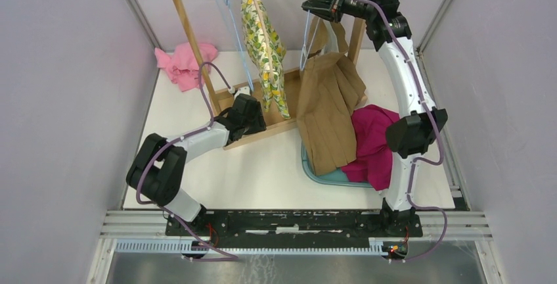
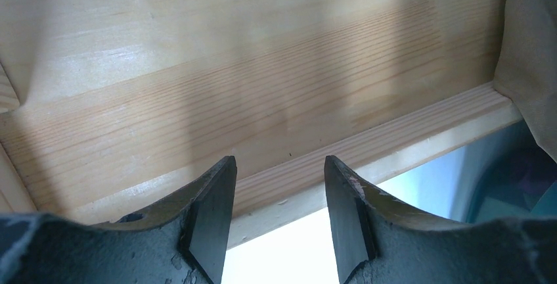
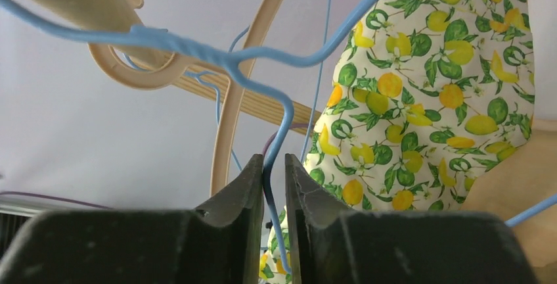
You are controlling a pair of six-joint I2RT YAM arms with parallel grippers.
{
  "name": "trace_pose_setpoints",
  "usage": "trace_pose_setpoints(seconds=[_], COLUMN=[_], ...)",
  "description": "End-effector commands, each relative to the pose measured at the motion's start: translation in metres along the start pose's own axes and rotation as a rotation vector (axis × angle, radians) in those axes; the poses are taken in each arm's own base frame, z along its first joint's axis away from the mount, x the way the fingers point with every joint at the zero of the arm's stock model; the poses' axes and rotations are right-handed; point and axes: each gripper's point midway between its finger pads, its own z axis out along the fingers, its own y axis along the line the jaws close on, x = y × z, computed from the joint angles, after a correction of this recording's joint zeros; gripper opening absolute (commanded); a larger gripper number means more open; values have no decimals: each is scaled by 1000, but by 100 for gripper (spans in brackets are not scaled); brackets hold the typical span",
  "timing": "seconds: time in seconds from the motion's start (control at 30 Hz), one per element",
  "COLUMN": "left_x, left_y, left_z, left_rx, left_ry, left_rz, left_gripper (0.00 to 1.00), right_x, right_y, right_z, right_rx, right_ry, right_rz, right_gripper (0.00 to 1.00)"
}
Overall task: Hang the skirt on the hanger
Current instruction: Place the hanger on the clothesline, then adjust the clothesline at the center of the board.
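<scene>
The tan skirt [image 1: 328, 106] hangs from a blue wire hanger [image 1: 307, 34] at the right end of the wooden rack [image 1: 190, 34], its hem draped down over the basket. In the right wrist view the hanger's [image 3: 217, 50] hook sits over the rail. Its wire runs down between my right gripper's [image 3: 274, 162] fingers, leaning on the left one with a slim gap to the right one, so the jaws stand narrowly open. Tan wood [image 3: 519, 192] shows at the lower right. My left gripper [image 2: 279, 165] is open at the front edge of the rack's base board [image 2: 263, 87], holding nothing.
A lemon-print garment [image 1: 266, 54] hangs mid-rack on a beige hanger [image 3: 243, 93], with bare blue hangers [image 1: 230, 14] beside it. A pink cloth [image 1: 187, 64] lies behind the rack's left post. A magenta garment [image 1: 374, 142] fills a teal basket [image 1: 322, 177] under the right arm.
</scene>
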Motion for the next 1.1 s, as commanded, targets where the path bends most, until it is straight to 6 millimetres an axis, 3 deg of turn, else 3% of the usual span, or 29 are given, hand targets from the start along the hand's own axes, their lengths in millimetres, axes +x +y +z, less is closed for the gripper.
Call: trace_pose_setpoints(seconds=[0.0, 0.07, 0.2, 0.23, 0.27, 0.4, 0.63, 0.8, 0.9, 1.03, 1.07], left_x=[-2, -4, -9, -9, -10, -13, -8, -11, -20, -35, -39], left_y=[-11, -12, -12, -12, -11, -10, 1, 2, 8, 30, 35], left_z=[-15, -19, -25, -27, -28, -35, -41, -55, -69, -86, -89], left_rx=[54, 60, 60, 60, 57, 55, 29, 44, 15, -98, -127], left_ry=[-4, -11, -24, -26, -29, -44, -59, -91, -136, -214, -233], left_rz=[4, 3, 5, 4, 5, 3, -9, -44, -60, -118, -132], left_gripper=[59, 59, 59, 59, 59, 59, 59, 61, 64, 74, 94], right_x=[23, 27, 27, 27, 27, 22, 8, 4, -7, -26, -33], right_y=[6, 0, -6, -6, -5, 4, -12, -32, -60, -108, -119], right_z=[-16, -21, -34, -38, -42, -75, -148, -170, -186, -206, -211], right_rx=[34, 57, 78, 83, 86, 126, 278, 335, 444, 646, 699], right_ry=[37, 44, 34, 33, 30, -24, -164, -204, -252, -306, -323], right_rz=[-113, -128, -139, -140, -146, -189, -238, -227, -229, -256, -277], right_gripper=[25, 34, 42, 58, 66, 78, 83, 87, 86, 82, 81])
